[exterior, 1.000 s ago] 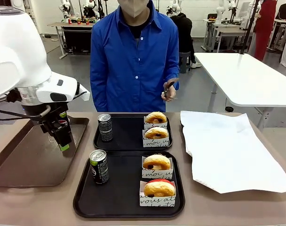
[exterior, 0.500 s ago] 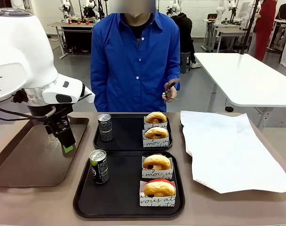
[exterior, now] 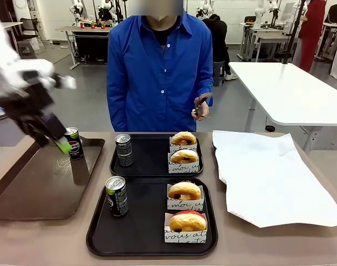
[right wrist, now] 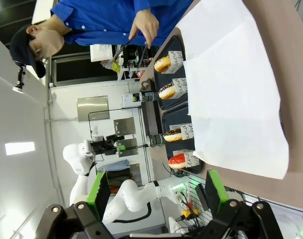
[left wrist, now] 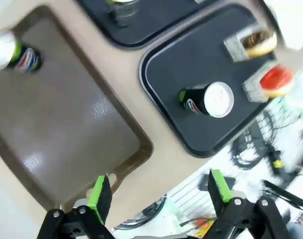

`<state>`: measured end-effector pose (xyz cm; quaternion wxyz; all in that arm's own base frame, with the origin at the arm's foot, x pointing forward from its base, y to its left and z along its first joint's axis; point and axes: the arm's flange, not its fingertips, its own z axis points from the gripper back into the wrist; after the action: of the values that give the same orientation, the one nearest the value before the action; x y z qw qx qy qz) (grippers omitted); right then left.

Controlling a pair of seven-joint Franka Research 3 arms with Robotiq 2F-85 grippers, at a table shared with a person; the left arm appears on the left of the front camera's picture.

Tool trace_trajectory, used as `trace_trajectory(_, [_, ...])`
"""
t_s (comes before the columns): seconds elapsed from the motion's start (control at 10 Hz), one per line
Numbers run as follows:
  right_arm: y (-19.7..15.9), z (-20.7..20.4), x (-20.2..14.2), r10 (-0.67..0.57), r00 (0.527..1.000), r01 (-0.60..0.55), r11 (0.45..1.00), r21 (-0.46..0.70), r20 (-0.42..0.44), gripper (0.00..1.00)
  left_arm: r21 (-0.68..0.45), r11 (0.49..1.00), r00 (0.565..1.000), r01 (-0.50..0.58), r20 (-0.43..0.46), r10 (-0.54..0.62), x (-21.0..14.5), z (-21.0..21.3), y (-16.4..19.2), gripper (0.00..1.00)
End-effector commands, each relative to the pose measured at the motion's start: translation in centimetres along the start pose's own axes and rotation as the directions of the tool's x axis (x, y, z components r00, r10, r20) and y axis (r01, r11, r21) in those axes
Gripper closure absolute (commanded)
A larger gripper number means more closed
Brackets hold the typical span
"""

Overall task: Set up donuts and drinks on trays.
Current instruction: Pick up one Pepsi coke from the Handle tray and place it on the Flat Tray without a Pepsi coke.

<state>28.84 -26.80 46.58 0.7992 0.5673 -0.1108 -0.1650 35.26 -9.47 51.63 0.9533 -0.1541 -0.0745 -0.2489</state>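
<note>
Two black trays lie mid-table. The far tray [exterior: 152, 165] holds a grey-patterned can [exterior: 123, 149] and two donuts [exterior: 183, 138] in paper holders. The near tray [exterior: 143, 227] carries a logo can [exterior: 117, 195], a chocolate-iced donut [exterior: 184, 191] and a red-iced donut [exterior: 188, 221]. A third can [exterior: 74, 143] stands on the brown tray [exterior: 41, 185]. My left gripper [exterior: 61, 146], blurred, is just left of that can. From the left wrist it [left wrist: 159, 191] is open and empty, high over the brown tray [left wrist: 67, 114], the can [left wrist: 14, 52] far off. My right gripper [right wrist: 156, 191] is open and empty.
A large white paper sheet [exterior: 268, 177] covers the table's right side. The person in a blue shirt stands at the far edge holding tongs [exterior: 200, 105]. The near black tray [left wrist: 191, 55] with its can [left wrist: 211, 99] sits beside the brown tray.
My left arm has swung off to the left, away from the brown tray's far corner, uncovering the logo can that stays standing there. The trays, donuts and other cans have not moved.
</note>
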Motion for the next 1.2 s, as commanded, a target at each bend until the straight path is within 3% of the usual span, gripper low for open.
trace_trajectory(0.0, [0.1, -0.1, 0.0, 0.007, 1.0, -0.007, 1.0, 0.021, 0.007, 0.0, -0.299, 0.928, 0.95, -0.225, 0.143, 0.276, -1.5, 4.0, 7.5, 0.0])
trace_trajectory(0.2, [0.1, -0.1, 0.0, 0.007, 1.0, -0.007, 1.0, 0.021, 0.007, 0.0, -0.39, 0.891, 0.892, -0.233, 0.279, 0.356, -7.0, 6.0, 13.7, 0.0])
trace_trajectory(0.6, [0.1, -0.1, 0.0, 0.007, 1.0, -0.007, 1.0, 0.021, 0.007, 0.0, -0.565, 0.762, 0.752, -0.316, 0.34, 0.565, -17.0, 6.0, 20.3, 0.0])
trace_trajectory(0.9, [0.1, -0.1, 0.0, 0.007, 1.0, -0.007, 1.0, 0.021, 0.007, 0.0, -0.694, 0.662, 0.732, -0.284, 0.289, 0.617, -22.0, 4.4, 22.6, 0.0])
trace_trajectory(1.1, [0.1, -0.1, 0.0, 0.007, 1.0, -0.007, 1.0, 0.021, 0.007, 0.0, -0.731, 0.611, 0.74, -0.305, 0.222, 0.635, -23.2, 2.9, 24.2, 0.0])
